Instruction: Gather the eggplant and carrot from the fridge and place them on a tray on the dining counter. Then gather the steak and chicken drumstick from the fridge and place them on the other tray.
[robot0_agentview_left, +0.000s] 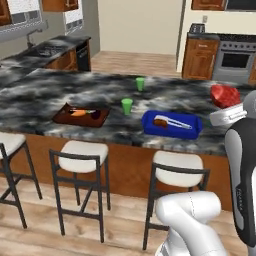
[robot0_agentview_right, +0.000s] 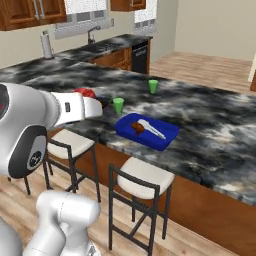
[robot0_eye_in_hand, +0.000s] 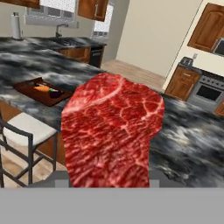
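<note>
A: In the left base view, where is the steak (robot0_agentview_left: 224, 95)?

B: Up off the dining counter (robot0_agentview_left: 45, 95), at the right edge, carried at the end of the arm. The other tray (robot0_agentview_left: 171, 124), the blue one, lies lower and to its left with the chicken drumstick (robot0_agentview_left: 160, 121) already in it. The tray (robot0_agentview_left: 81, 115) of brown wood holds the carrot (robot0_agentview_left: 78, 113) and the eggplant (robot0_agentview_left: 95, 114).

A: And the right base view?

B: The steak (robot0_agentview_right: 85, 93) shows as a red edge behind the white hand, well short of the blue tray (robot0_agentview_right: 148, 132). A green cup (robot0_agentview_right: 118, 105) stands between them, which I judge the main risk: a low sweep across could knock it over.

A: The hand view?

B: The gripper (robot0_eye_in_hand: 106, 183) is clenched on the steak (robot0_eye_in_hand: 111, 131); its fingertips are hidden behind the meat. The slab's long axis runs along the gripper, pointing away from the hand toward the counter. It is wide, so let go near the tray's rim it could land half out, or on the drumstick.
</note>
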